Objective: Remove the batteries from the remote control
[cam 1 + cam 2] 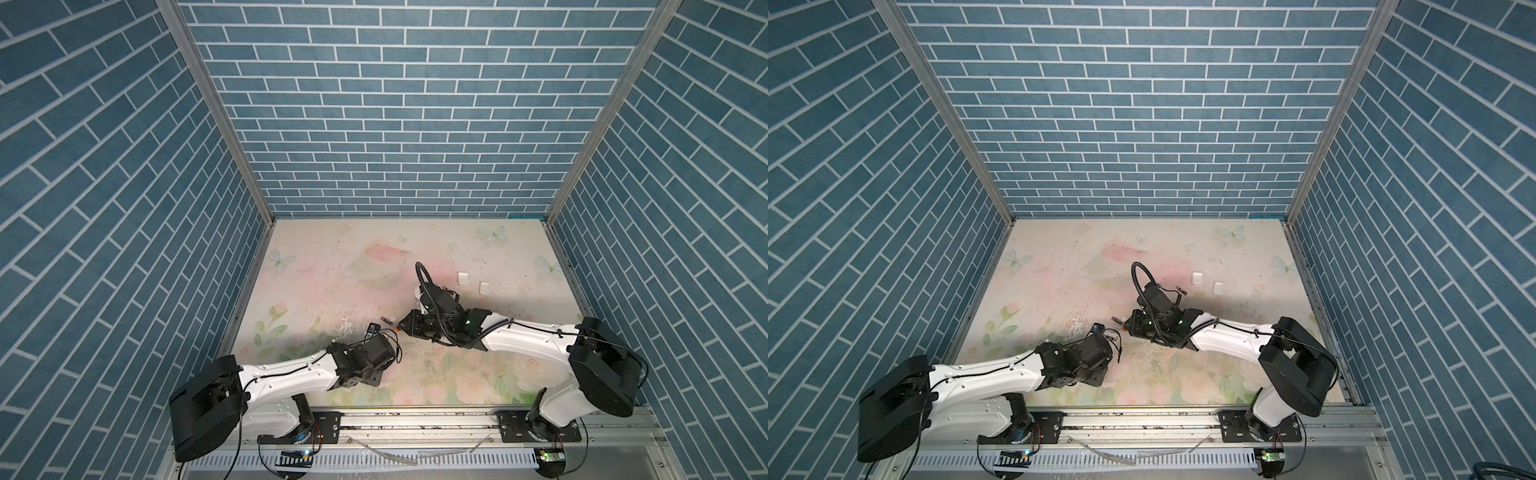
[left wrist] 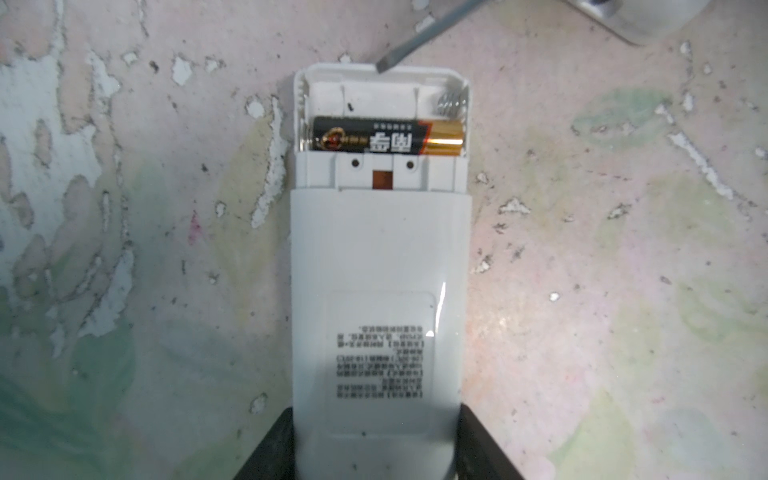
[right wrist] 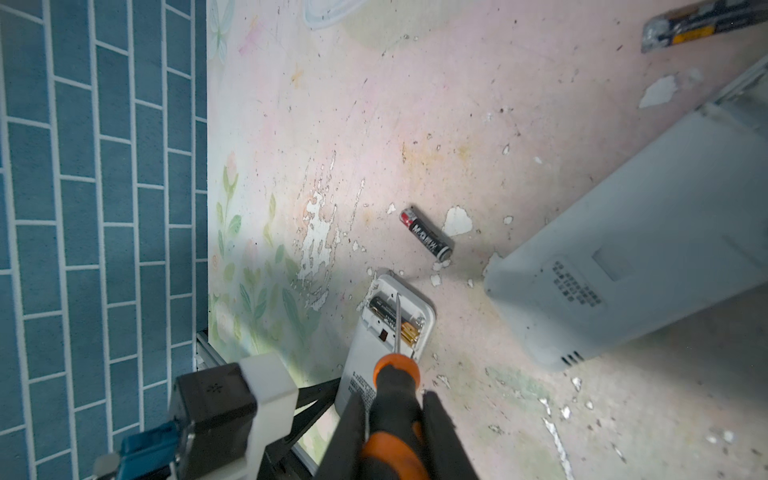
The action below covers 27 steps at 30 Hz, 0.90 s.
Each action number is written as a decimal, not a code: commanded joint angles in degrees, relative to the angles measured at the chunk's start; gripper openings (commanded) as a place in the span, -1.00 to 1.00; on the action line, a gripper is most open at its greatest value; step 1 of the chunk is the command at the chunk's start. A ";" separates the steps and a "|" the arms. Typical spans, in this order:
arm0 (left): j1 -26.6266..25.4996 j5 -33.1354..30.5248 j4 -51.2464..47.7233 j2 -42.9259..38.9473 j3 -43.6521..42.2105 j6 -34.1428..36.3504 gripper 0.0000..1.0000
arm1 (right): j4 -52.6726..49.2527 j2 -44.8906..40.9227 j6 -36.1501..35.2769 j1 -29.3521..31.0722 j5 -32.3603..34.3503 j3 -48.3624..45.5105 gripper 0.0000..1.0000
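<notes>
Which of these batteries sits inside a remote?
The gold-ended battery in the small remote's open compartment. The red-marked battery and the far battery lie loose on the table.

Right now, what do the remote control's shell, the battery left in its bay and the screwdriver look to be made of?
The remote control: white moulded plastic, likely; smooth semi-gloss, with a glare streak.
The battery: glossy black-and-gold printed wrap with metallic sheen; presumably metal beneath.
The screwdriver: grey bare metal shaft; black-and-orange handle, plastic or rubber, unclear which.
</notes>
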 commanded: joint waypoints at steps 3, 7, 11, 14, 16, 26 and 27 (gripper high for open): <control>-0.43 4.01 -5.81 2.68 -3.14 -1.38 0.41 | -0.15 -2.02 0.34 -0.75 0.72 -1.28 -1.00; -0.43 1.21 -9.23 1.56 -2.06 -2.93 0.62 | -2.64 -4.45 -0.98 -1.68 0.69 -1.02 -1.00; -0.45 -0.74 -13.16 0.08 -1.15 -5.95 0.70 | -4.97 -7.01 -2.64 -2.99 0.37 -0.51 -1.00; -0.47 -2.74 -16.84 -1.74 -1.15 -9.58 0.72 | -6.40 -8.60 -3.94 -4.16 -0.55 -0.19 -1.00; -0.40 -3.93 -18.82 -3.45 -1.69 -12.51 0.72 | -7.17 -9.59 -4.78 -4.90 -1.17 -0.06 -1.00; -0.36 -7.93 -14.20 -3.82 -1.57 -16.57 0.72 | -8.71 -10.95 -7.22 -6.54 -4.88 -0.23 -1.00; -0.33 -8.17 -13.34 -2.93 -1.10 -16.32 0.72 | -9.06 -10.95 -7.48 -6.52 -5.34 -0.28 -1.00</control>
